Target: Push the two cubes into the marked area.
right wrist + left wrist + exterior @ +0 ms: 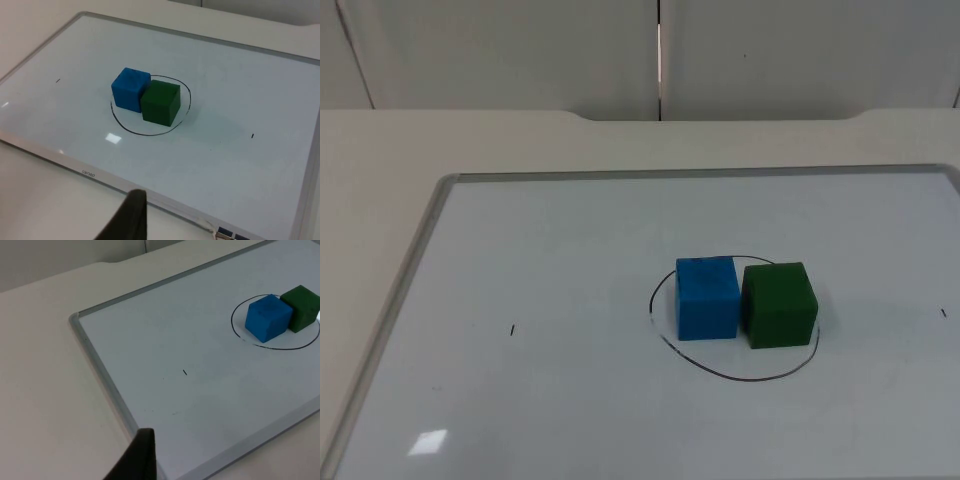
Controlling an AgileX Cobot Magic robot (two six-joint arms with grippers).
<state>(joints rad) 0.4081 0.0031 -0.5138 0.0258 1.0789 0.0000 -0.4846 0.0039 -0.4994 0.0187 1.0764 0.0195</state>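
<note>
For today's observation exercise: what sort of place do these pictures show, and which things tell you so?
Probably a robot test bench in a lab or office: a framed whiteboard lies flat on a pale table, with a hand-drawn circle around a blue cube and a green cube, and a grey partition behind.

Open whiteboard (570, 260) around touching cubes (707, 298)

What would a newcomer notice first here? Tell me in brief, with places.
The blue cube and the green cube catch the eye first: they sit side by side, touching, inside the black drawn circle right of center on the whiteboard. The blue one stands at the circle's left edge. Two small black tick marks lie far out to either side of them on the board.
</note>
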